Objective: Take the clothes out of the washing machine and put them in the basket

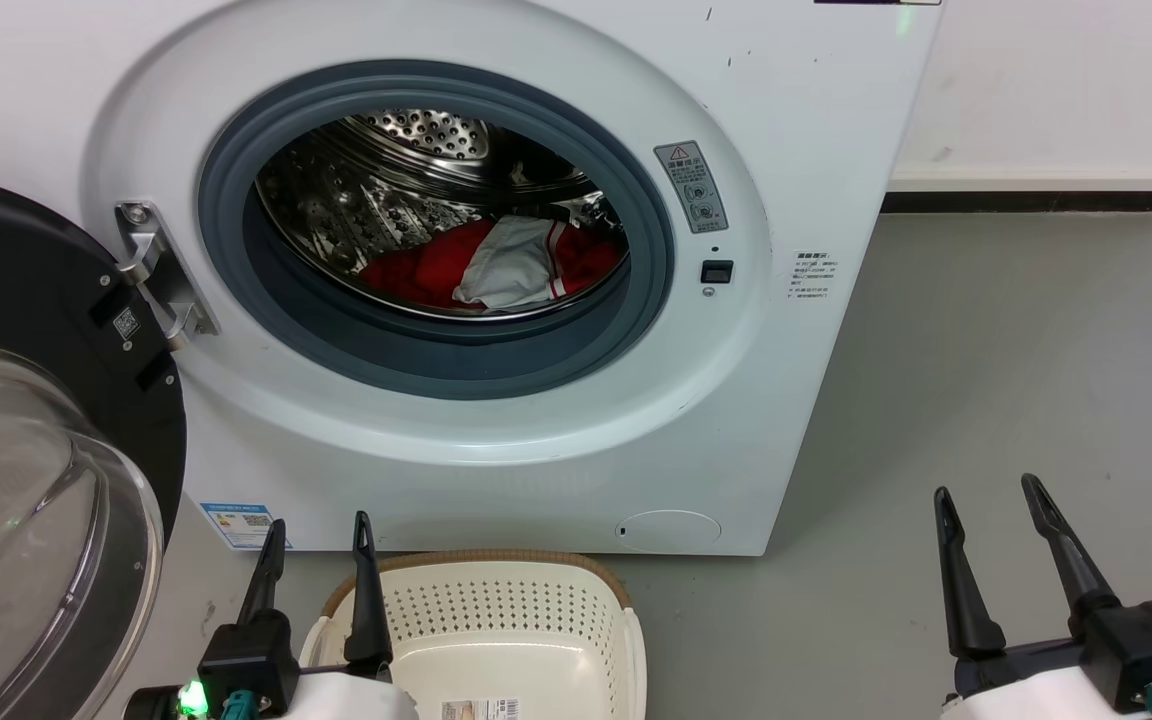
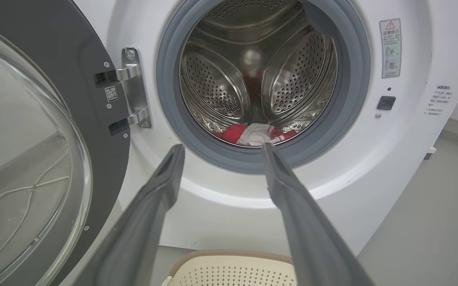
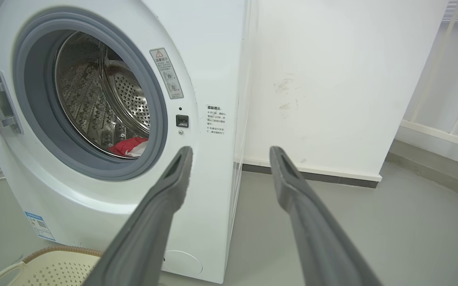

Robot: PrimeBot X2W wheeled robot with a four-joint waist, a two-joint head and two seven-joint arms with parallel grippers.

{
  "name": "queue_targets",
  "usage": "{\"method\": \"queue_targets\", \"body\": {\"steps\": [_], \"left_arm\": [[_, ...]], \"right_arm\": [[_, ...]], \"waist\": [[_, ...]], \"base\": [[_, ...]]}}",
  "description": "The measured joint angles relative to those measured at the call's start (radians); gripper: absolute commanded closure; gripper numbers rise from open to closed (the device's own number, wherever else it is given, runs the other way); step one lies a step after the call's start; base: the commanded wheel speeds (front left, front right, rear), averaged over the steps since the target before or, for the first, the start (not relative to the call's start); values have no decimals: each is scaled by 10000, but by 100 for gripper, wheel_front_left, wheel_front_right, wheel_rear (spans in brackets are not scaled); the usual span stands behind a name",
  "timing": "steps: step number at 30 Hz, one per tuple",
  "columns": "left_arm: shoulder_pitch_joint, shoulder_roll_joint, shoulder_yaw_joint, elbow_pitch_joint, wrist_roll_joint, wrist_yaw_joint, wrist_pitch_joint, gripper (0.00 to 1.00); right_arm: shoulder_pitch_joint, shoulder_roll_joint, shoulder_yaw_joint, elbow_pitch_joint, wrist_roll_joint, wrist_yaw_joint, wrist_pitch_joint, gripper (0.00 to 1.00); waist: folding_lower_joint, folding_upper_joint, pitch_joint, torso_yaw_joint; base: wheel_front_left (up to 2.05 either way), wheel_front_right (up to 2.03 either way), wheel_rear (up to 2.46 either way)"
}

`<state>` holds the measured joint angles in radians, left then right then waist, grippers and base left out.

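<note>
In the head view both my tools sat low and idle. The left tool (image 1: 321, 522) was released, fingers spread, beside the left rim of the cream laundry basket (image 1: 496, 556). The right tool (image 1: 986, 489) was also released and empty, over bare floor (image 1: 1016, 380) well apart from the washing machine (image 1: 786, 150). The glass door (image 1: 36, 300) hung wide open at the left. The clothes (image 1: 496, 265) lay heaped at the bottom of the steel drum (image 1: 416, 135), a white-faced striped garment (image 1: 511, 262) on top of a plain red garment (image 1: 416, 270). The basket stood on the floor just below the porthole and held no garment that I could see (only a label on its bottom).

In the left wrist view my left tool (image 2: 222, 146) pointed almost straight at the porthole, and the clothes (image 2: 259, 134) showed just past the grey rubber rim (image 2: 165, 95).

In the right wrist view my right tool (image 3: 231, 149) aimed past the machine's corner toward the wall (image 3: 332, 79). A sliver of the clothes (image 3: 129, 147) showed low in the drum.

I judged that the first reach had not begun. The better-aligned left tool would need to rise over the rubber rim, clear of the door, dip to the drum floor and clench on a fold of the striped garment.
</note>
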<state>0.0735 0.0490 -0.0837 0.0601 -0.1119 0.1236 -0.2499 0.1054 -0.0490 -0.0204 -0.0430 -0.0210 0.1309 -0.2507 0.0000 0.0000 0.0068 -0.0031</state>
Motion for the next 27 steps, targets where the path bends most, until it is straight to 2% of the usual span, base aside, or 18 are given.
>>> {"method": "queue_targets", "body": {"steps": [7, 27], "left_arm": [[45, 0, -44, 10, 437, 46, -104, 0], [152, 2, 10, 180, 447, 56, -117, 0]], "right_arm": [[90, 0, -33, 96, -372, 0, -123, 0], [146, 0, -61, 259, -238, 0, -125, 0]], "waist": [[0, 0, -21, -1], [0, 0, -55, -9]], "base": [[0, 0, 0], [0, 0, 0]]}}
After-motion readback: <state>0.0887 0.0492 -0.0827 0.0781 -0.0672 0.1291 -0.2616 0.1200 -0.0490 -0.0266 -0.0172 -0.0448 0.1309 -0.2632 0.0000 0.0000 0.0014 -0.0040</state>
